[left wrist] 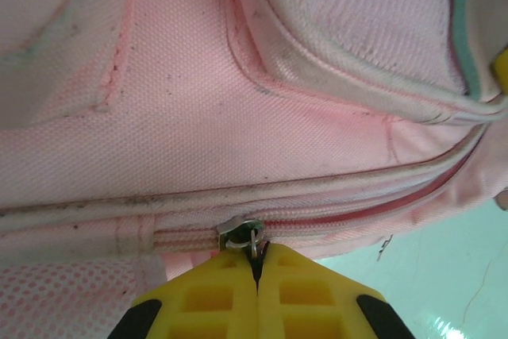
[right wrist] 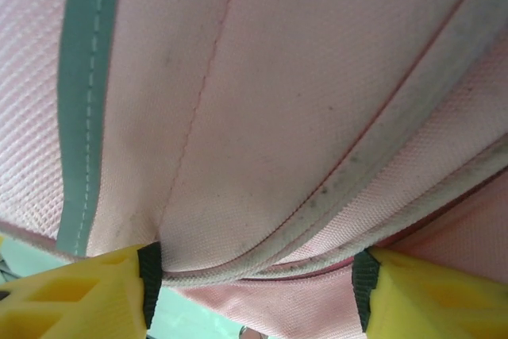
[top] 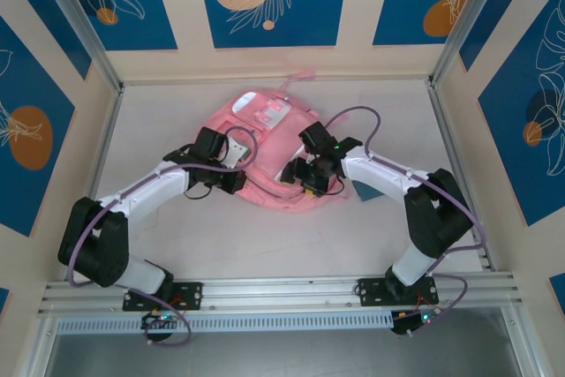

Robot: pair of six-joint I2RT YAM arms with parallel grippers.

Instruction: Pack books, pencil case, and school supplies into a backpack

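Judging from how things lie, the packing is taken to be far along but not closed out. The backpack [top: 258, 114] lies flat in the middle of the table [top: 265, 245], between the two arms. No yellow book and no pencil case are seen on the table, so they are presumed to be inside already, though this cannot be checked.

One dark blue slab [top: 374, 190] lies just beside the backpack, partly under the right arm. It may be the navy book. If so, one item is left to be put in.

The left gripper [left wrist: 258, 266] is clenched on the metal zip pull [left wrist: 252, 237] at the backpack's lower edge. Left of the pull the zip looks closed, and right of it a thin dark line runs along the seam. Whether that stretch is open cannot be told, nor whether the zip is meant to be drawn open or closed.

The right gripper [right wrist: 255, 277] is set against the backpack with its jaws parted and a piped seam spanning between the pads. Whether the fabric is pinched or only touched cannot be told.

What remains, as judged, is the slab and the zip.
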